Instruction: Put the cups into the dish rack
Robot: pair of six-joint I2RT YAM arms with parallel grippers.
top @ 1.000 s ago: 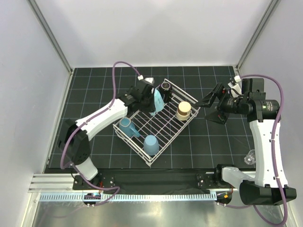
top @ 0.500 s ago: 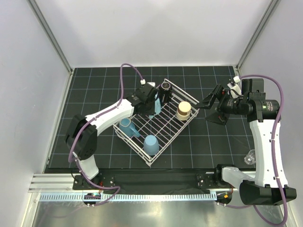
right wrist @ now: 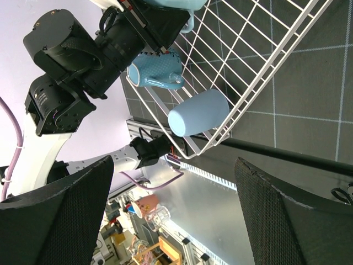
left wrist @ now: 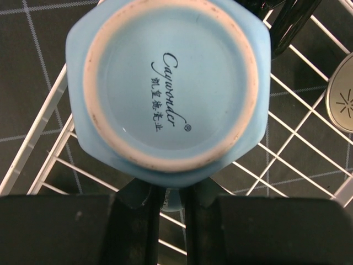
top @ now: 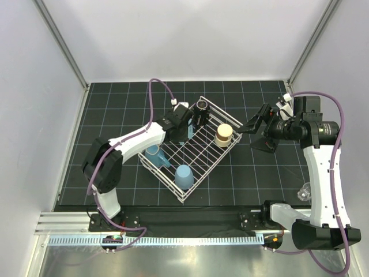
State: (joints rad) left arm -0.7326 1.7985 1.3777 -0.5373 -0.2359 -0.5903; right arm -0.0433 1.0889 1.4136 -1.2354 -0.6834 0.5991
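Note:
The white wire dish rack (top: 203, 151) sits mid-table. My left gripper (top: 185, 124) reaches over its far left corner, shut on the handle of the pale blue mug (top: 188, 132). In the left wrist view the mug (left wrist: 171, 88) is bottom up, its printed base facing the camera, and the handle is pinched between my fingers (left wrist: 138, 221) over the rack wires (left wrist: 300, 132). In the rack are a blue handled mug (top: 154, 156), a light blue tumbler (top: 184, 176), a beige cup (top: 223, 135) and a small dark cup (top: 201, 106). My right gripper (top: 253, 128) is open and empty, right of the rack.
A clear glass cup (top: 304, 192) stands on the mat at the near right, beside the right arm. The right wrist view shows the rack's near corner (right wrist: 218, 149), the tumbler (right wrist: 198, 113) and the blue mug (right wrist: 154, 74). White walls enclose the black grid mat.
My left gripper has moved down with the pale blue mug, to the rack's far left corner. The right arm has barely moved.

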